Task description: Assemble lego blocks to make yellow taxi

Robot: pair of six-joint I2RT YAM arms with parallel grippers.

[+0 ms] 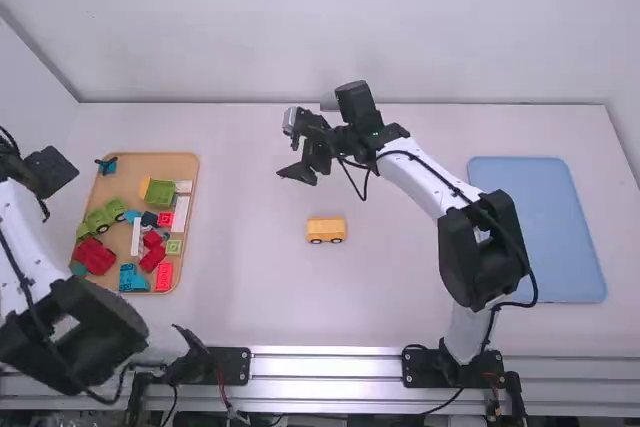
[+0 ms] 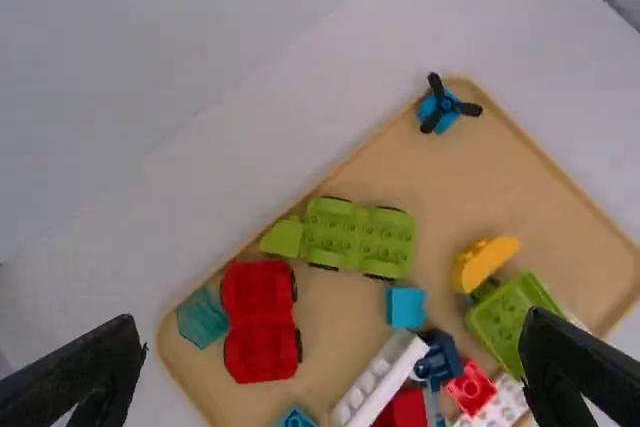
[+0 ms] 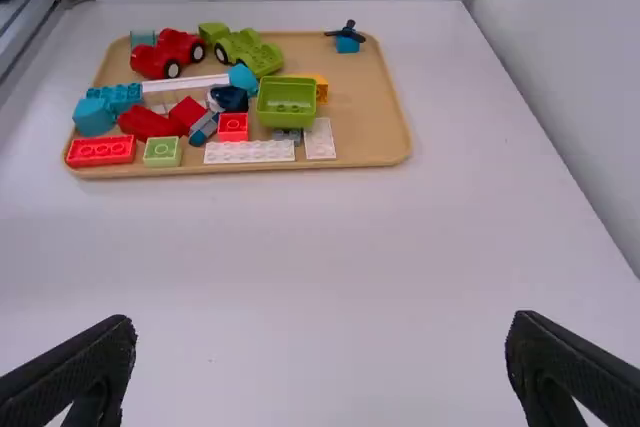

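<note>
- The white table (image 1: 400, 312) carries everything. In the high view the taxi's yellow car body (image 1: 327, 230) stands near its middle, between the two trays.
- The blue tray (image 1: 540, 237) lies at the right side, well apart from the car body.
- The wooden tray (image 3: 370, 132) lies at the left, crowded with blocks.
- The left gripper (image 2: 330, 321) is above the wooden tray; its fingers are spread wide and have hold of nothing. If it descends so wide, I think a finger may push neighbouring blocks.
- The right gripper (image 3: 320, 320) is also wide open and empty, beyond the car body. If it presses off-centre, the car body may roll away on its wheels.
- The yellow rounded block (image 2: 485, 262), perhaps needed next, lies close beside the green tub block (image 2: 512, 315). A careless grasp could catch both, or hold it tilted, and then the studs would not fit.
</note>
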